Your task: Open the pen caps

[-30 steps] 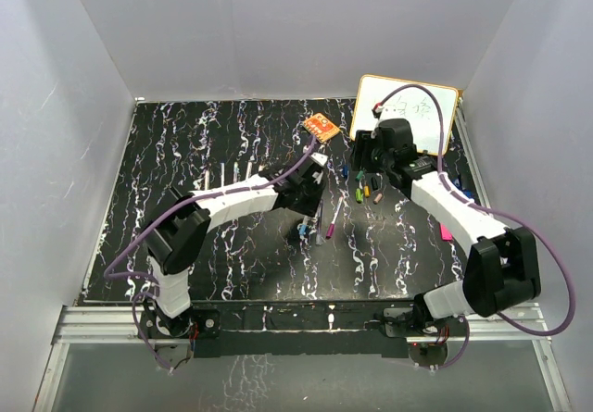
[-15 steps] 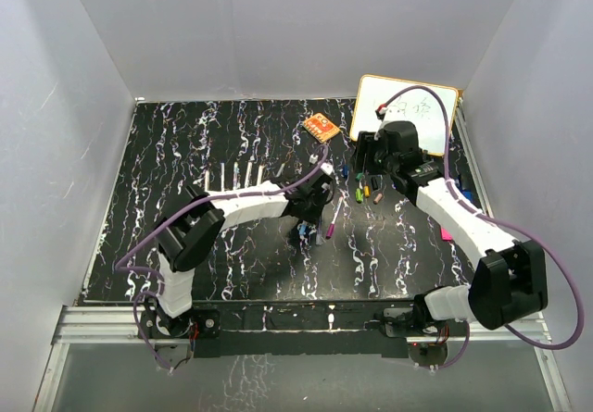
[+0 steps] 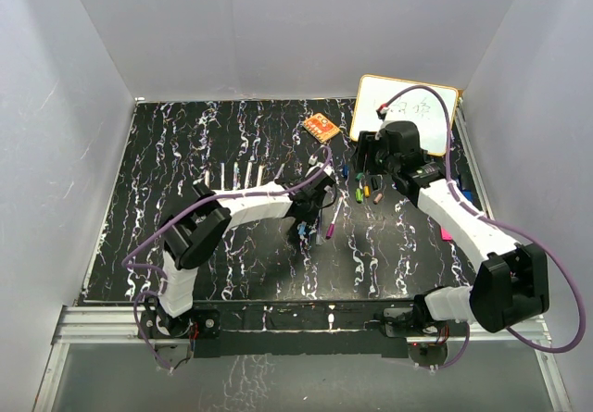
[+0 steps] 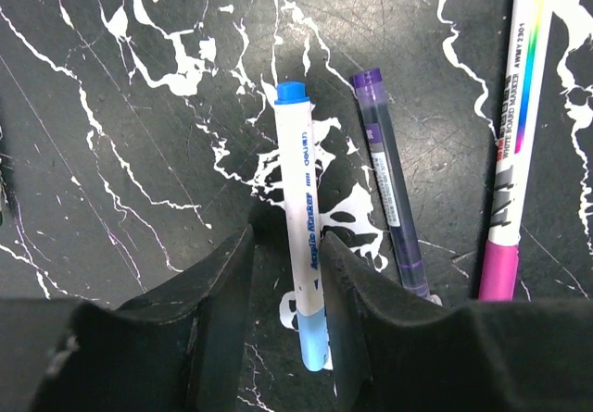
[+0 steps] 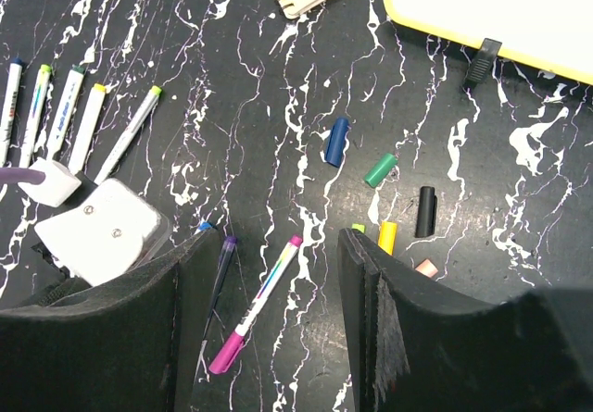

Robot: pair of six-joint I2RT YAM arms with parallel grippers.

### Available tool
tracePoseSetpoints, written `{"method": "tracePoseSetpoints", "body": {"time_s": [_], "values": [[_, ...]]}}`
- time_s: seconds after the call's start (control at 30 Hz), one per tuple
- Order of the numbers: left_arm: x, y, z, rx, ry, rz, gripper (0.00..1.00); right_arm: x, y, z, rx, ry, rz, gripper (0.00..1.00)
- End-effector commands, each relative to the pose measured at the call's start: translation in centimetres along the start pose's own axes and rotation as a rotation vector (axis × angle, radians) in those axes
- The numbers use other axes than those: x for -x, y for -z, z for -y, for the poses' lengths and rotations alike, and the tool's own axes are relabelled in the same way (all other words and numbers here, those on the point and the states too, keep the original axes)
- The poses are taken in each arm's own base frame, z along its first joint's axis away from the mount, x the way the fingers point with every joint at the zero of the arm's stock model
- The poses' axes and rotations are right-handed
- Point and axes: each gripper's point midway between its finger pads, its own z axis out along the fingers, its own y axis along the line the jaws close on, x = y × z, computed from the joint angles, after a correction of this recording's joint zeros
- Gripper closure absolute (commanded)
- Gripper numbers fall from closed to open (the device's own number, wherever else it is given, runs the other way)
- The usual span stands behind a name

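A white marker lies on the black marbled table with a blue end far from me and a light blue cap near my wrist. My left gripper is low over it and open. Its jaws straddle the barrel, the right one touching it and the left one a gap away. A purple pen and a pink-capped marker lie to its right. My right gripper hangs open and empty above the table. Several loose caps lie there: blue, green, black, yellow.
Several uncapped white markers lie in a row at the left. A yellow-edged whiteboard leans at the back right, with an orange notebook to its left. A pink clip lies under the right arm.
My left gripper has dropped onto the blue marker and its jaws have narrowed around the barrel. The right arm has shifted only slightly.
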Motion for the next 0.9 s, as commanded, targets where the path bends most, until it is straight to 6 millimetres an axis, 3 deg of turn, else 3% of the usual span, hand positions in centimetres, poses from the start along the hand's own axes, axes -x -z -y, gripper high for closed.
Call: {"method": "tracePoseSetpoints", "body": {"time_s": [0.0,0.17,0.4,0.57,0.73,0.87], "values": [[-2.5,-1.1,-1.0,0.065,-0.023,-0.088,0.69,1.2,1.0,-0.5,0.024,0.021,0.059,0.48],[-3.4,-1.6,-1.3,0.043,0.020,-0.123,0.88,0.9,1.4,-0.6,0.030,0.021,0.055,0.48],[-3.6,-1.6,-2.3,-0.043,0.138,-0.138,1.00,0.3,1.9,-0.8,0.049,0.025,0.053,0.48],[2.5,1.5,-2.9,-0.079,0.208,0.044,1.00,-1.8,1.3,-2.0,0.141,0.014,0.009,0.48],[9.6,6.4,-2.1,-0.202,0.329,0.301,1.00,-4.0,0.6,-3.8,0.264,-0.026,-0.024,0.48],[12.3,9.1,-1.0,-0.324,0.438,0.431,1.00,-4.9,0.5,-5.0,0.345,-0.055,-0.022,0.48]]}}
